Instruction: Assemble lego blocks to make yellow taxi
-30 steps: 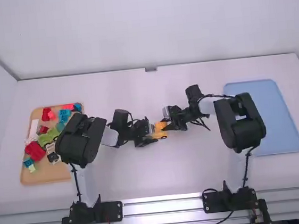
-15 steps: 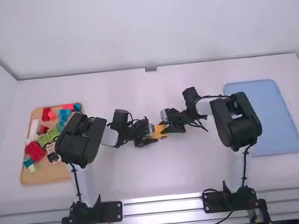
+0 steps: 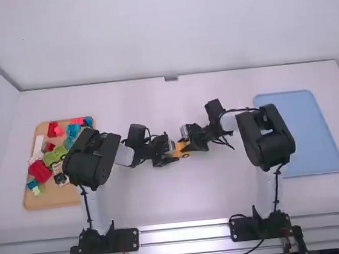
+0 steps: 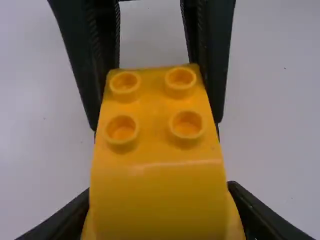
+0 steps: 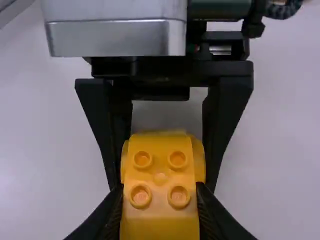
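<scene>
In the high view, the taxi (image 3: 178,153) is between the left pincer (image 3: 171,155) and the right pincer (image 3: 187,147) over the middle of the tabletop (image 3: 224,188). Black parts cover most of it; some yellow and a dark wheel (image 3: 186,156) show. The left arm (image 3: 92,159) hides part of the block tray (image 3: 50,203), so some blocks are hard to make out. The right arm (image 3: 266,138) overlaps the edge of the blue tray (image 3: 312,130).

In the left wrist view, the left pincer (image 4: 160,192) is clamped on the taxi, whose near end is cut off.

In the right wrist view, the right pincer (image 5: 160,189) grips the studded body, also cut off.
</scene>
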Action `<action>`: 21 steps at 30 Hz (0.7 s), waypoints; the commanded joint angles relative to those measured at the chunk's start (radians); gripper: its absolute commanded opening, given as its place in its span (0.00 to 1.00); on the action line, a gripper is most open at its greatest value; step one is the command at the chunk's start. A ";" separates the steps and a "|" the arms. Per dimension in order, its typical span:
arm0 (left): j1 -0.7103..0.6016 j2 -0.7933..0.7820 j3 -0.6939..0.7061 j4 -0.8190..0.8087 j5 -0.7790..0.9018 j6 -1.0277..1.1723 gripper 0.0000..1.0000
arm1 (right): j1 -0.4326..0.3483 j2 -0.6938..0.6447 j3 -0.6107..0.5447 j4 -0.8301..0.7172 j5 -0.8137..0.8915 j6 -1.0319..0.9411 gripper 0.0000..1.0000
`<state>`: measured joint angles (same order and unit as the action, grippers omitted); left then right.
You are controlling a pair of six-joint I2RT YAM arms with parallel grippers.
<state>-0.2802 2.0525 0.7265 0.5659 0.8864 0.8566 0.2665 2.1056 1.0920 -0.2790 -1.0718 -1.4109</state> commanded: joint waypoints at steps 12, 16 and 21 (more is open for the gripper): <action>0.005 0.010 0.002 0.000 0.014 -0.003 0.40 | 0.003 0.060 0.008 -0.008 0.055 0.000 0.15; 0.006 0.010 0.002 0.000 0.014 -0.003 0.39 | 0.014 0.060 0.008 -0.024 0.120 0.001 0.13; 0.005 0.010 0.002 0.000 0.014 -0.003 0.37 | 0.034 0.060 0.008 -0.023 0.158 0.001 0.12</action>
<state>-0.2771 2.0525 0.7261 0.5652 0.8867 0.8536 0.2787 2.1269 1.1137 -0.2909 -1.0695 -1.4063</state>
